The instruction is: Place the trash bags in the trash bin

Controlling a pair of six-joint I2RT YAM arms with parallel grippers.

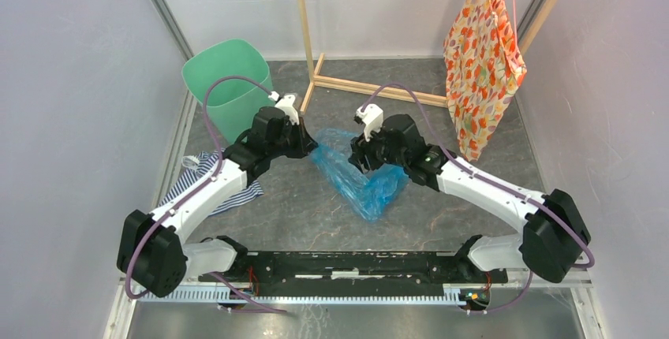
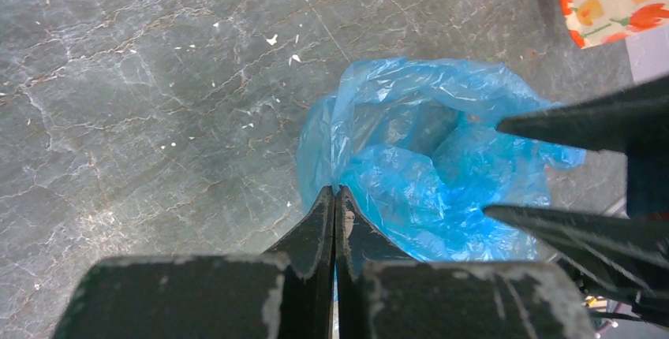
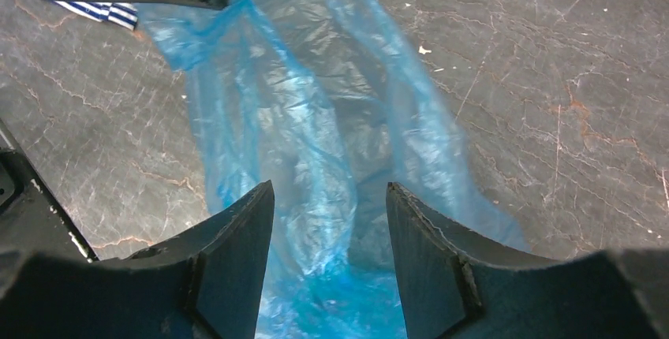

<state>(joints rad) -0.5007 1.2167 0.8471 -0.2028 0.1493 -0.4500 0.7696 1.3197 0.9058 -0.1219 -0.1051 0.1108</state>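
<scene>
The light-blue trash bag (image 1: 359, 181) lies crumpled on the grey floor between my two arms. The mint-green trash bin (image 1: 225, 79) stands at the back left, behind the left arm. My left gripper (image 1: 312, 143) is shut, pinching the bag's left edge; the left wrist view shows its tips (image 2: 336, 191) closed on the thin plastic (image 2: 426, 165). My right gripper (image 1: 355, 154) is open over the bag. In the right wrist view its jaws (image 3: 330, 193) stand wide apart with the bag (image 3: 284, 118) stretched below and between them, not gripped.
A blue-and-white striped cloth (image 1: 209, 181) lies under the left forearm. An orange floral fabric (image 1: 481, 55) hangs at the back right. A wooden frame (image 1: 355, 85) stands on the floor behind the grippers. Grey walls close both sides.
</scene>
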